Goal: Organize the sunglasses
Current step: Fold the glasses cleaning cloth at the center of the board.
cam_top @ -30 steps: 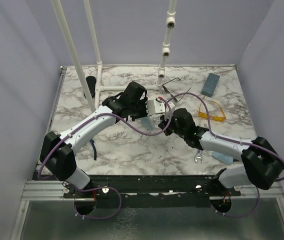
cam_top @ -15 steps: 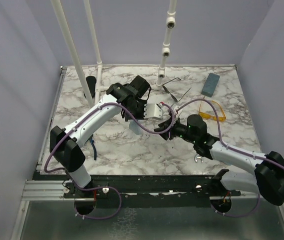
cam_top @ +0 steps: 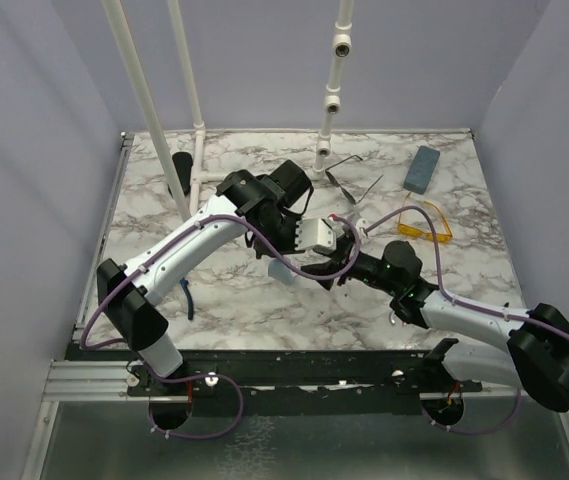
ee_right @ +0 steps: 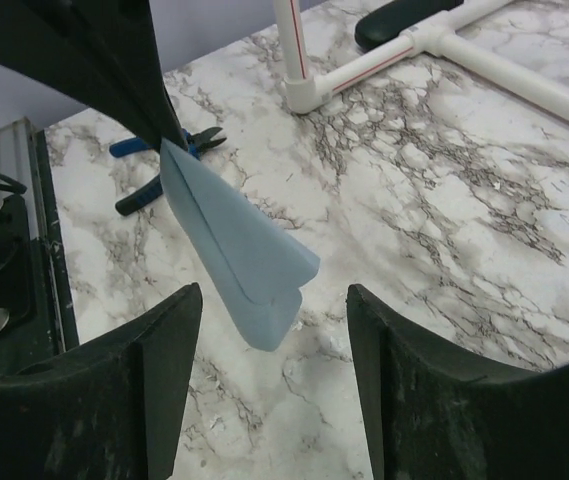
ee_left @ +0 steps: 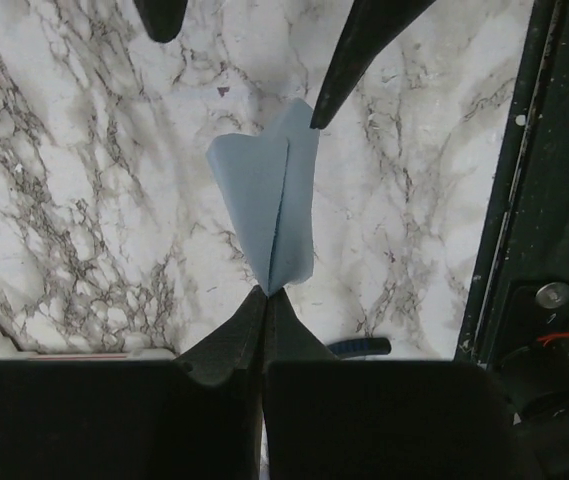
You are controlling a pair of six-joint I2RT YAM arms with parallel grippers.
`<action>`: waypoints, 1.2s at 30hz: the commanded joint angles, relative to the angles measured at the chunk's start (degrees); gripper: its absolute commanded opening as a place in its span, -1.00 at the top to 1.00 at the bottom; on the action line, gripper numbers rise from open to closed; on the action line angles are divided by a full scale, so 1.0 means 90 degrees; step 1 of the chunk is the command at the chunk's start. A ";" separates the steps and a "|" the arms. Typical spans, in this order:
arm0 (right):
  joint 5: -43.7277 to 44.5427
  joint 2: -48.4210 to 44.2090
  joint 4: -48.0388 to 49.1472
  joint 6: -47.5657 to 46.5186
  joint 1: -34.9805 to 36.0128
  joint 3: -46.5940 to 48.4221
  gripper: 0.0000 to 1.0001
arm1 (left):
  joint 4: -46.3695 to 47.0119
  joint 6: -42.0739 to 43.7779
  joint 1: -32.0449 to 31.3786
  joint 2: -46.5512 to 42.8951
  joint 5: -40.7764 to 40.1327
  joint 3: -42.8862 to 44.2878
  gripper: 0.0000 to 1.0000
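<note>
The thin dark wire sunglasses (cam_top: 351, 176) lie at the back of the marble table (cam_top: 224, 300). The yellow-orange sunglasses (cam_top: 425, 223) lie to the right of them. Neither gripper touches either pair. My left gripper (ee_left: 266, 292) is shut on the corner of a light-blue folded cloth (ee_left: 269, 195), which hangs from it over mid-table (cam_top: 282, 268). My right gripper (ee_right: 272, 296) stands open, one finger on each side of the cloth's free end (ee_right: 234, 240) without touching it.
A blue-grey oblong case (cam_top: 422, 168) lies at the back right and a black oval case (cam_top: 180, 172) at the back left. White PVC pipes (cam_top: 329, 100) rise from the back. Blue-handled pliers (cam_top: 189, 300) lie front left, near the table's edge.
My right gripper has opened and let go of the cloth, and has risen. The left gripper keeps the cloth and has swung toward the front.
</note>
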 commanded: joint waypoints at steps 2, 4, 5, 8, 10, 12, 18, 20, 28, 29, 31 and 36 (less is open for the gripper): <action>-0.0248 -0.0189 0.0670 -0.0136 0.0111 -0.0332 -0.29 | -0.0198 -0.0414 -0.0299 -0.0201 0.0358 -0.0072 1.00; -0.0307 -0.0132 0.0760 -0.0126 0.0153 -0.0407 -0.29 | -0.0123 -0.0565 -0.0331 -0.0256 0.0583 -0.0087 1.00; -0.0326 -0.0115 0.0788 -0.0126 0.0164 -0.0430 -0.29 | -0.0068 -0.0606 -0.0357 -0.0301 0.0651 -0.0115 1.00; -0.0420 -0.0192 0.1070 0.0004 0.0187 -0.0584 -0.30 | 0.0154 -0.0819 -0.0417 -0.0455 0.0793 -0.0221 1.00; -0.0491 -0.0396 0.1307 0.0161 0.0208 -0.0671 -0.32 | 0.0261 -0.0923 -0.0459 -0.0529 0.0860 -0.0273 1.00; -0.0461 -0.0624 0.1410 0.0291 0.0236 -0.0700 -0.34 | 0.0273 -0.1025 -0.0502 -0.0530 0.0862 -0.0310 1.00; -0.0147 -0.0785 0.1469 0.0288 0.0406 -0.0553 -0.37 | 0.0278 -0.1051 -0.0635 -0.0476 0.0794 -0.0344 1.00; -0.0130 -0.0622 0.1548 0.0277 0.0453 -0.0450 -0.46 | 0.0324 -0.1057 -0.0651 -0.0446 0.0821 -0.0325 1.00; 0.0184 -0.0220 0.1733 0.0286 0.0584 -0.0334 -0.42 | 0.0303 -0.1022 -0.0657 -0.0446 0.0910 -0.0295 1.00; 0.0246 -0.0205 0.1742 0.0280 0.0585 -0.0318 -0.41 | 0.0303 -0.1012 -0.0665 -0.0457 0.0905 -0.0310 1.00; 0.0308 -0.0183 0.1747 0.0258 0.0588 -0.0276 -0.39 | 0.0293 -0.0983 -0.0666 -0.0461 0.0906 -0.0316 1.00; 0.0531 -0.0172 0.1625 0.0187 0.0587 -0.0177 -0.29 | 0.0275 -0.0913 -0.0667 -0.0469 0.0901 -0.0276 1.00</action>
